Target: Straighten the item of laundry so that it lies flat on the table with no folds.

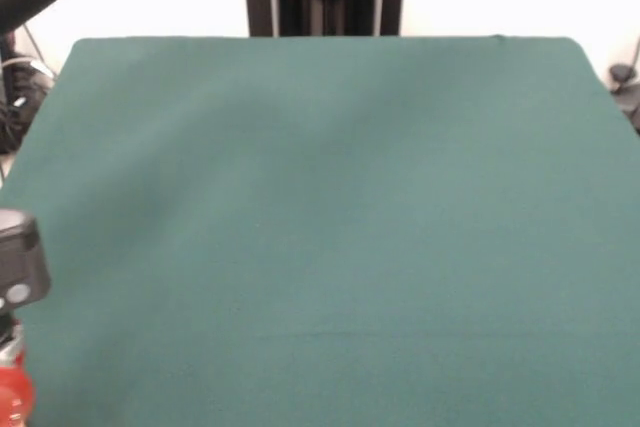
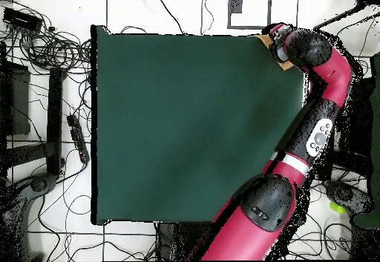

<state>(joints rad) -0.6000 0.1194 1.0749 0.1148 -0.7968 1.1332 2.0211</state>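
Item: towel, only a tan scrap visible at the surface's 1 o'clock corner, beneath the arm. Tool: hidden, grip state cannot be told. Risk: cloth sliding off the edge

Towel mostly hidden under the arm — gripper unseen beneath it

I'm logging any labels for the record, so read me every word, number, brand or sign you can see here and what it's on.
No text can be read in either view.
The table has a plain green cover with no marking.
The robot arm shows a round grey panel with small buttons; any symbols on it are too small to read.
The tan cloth peeking out beside the arm's end at the table corner shows no legible tag.
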